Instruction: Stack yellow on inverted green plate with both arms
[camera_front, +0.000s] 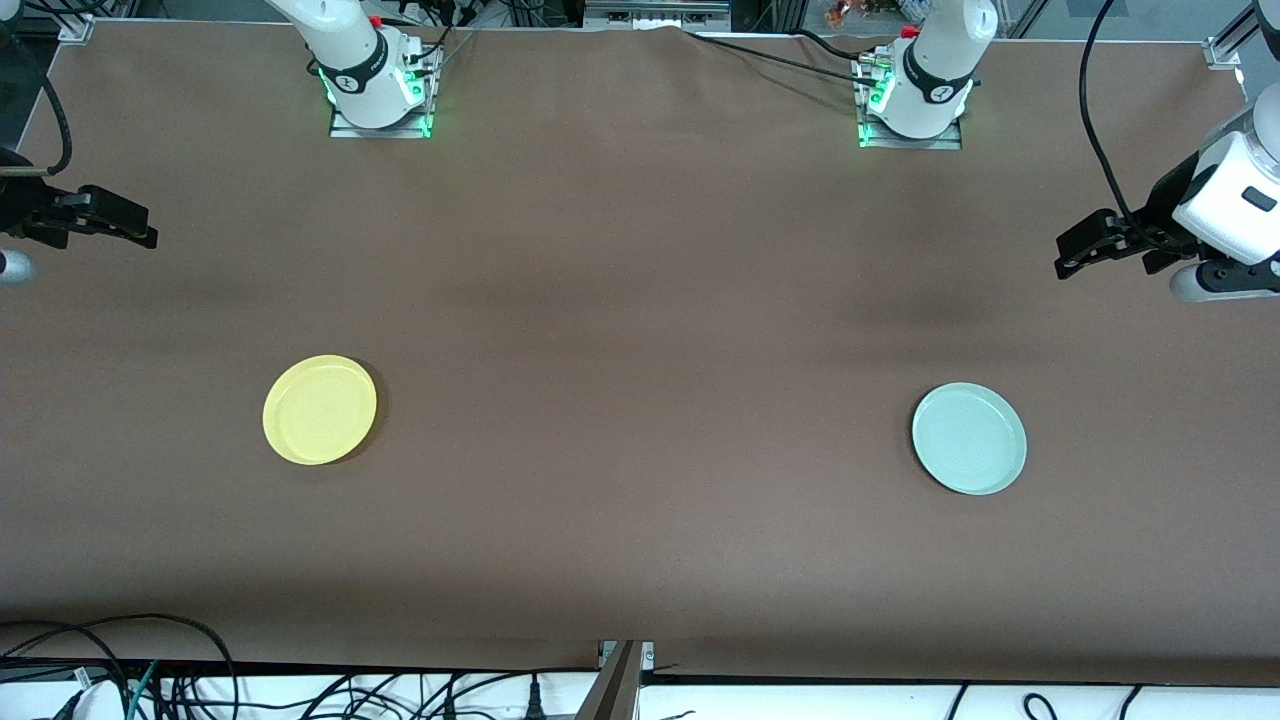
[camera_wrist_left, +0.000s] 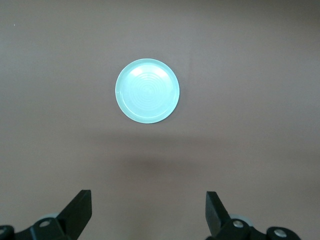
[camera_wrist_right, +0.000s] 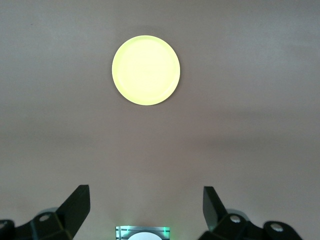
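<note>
Two small round plates lie well apart on a brown-covered bench (camera_front: 640, 300) as a pair of white Franka arms hang above it. The yellow plate (camera_front: 320, 409) sits rim up toward the right arm's end of the bench, its shallow raised rim showing all round. The pale green plate (camera_front: 969, 438) sits toward the left arm's end, slightly nearer to the front camera than the yellow one, but upside down; the left wrist view shows faint concentric rings on its upturned underside. Neither plate touches anything but the bench.

The left gripper (camera_front: 1072, 262) hangs in the air over the left arm's end of the bench, its black fingers (camera_wrist_left: 80, 210) spread wide with nothing between them. The green plate (camera_wrist_left: 147, 90) lies clear of it on the cloth below, with the gripper's soft shadow falling on the cloth between plate and fingers.

The right gripper (camera_front: 142, 228) hangs over the bench's edge at the right arm's end, fingers (camera_wrist_right: 77, 206) likewise wide and holding nothing. Its wrist camera looks down on the yellow plate (camera_wrist_right: 145, 70), which lies apart from the fingers.

The two arm bases (camera_front: 380, 85) (camera_front: 915, 95) stand at the bench edge farthest from the front camera, green lights glowing at their feet. Black cables (camera_front: 100, 660) trail along the edge nearest the front camera.
</note>
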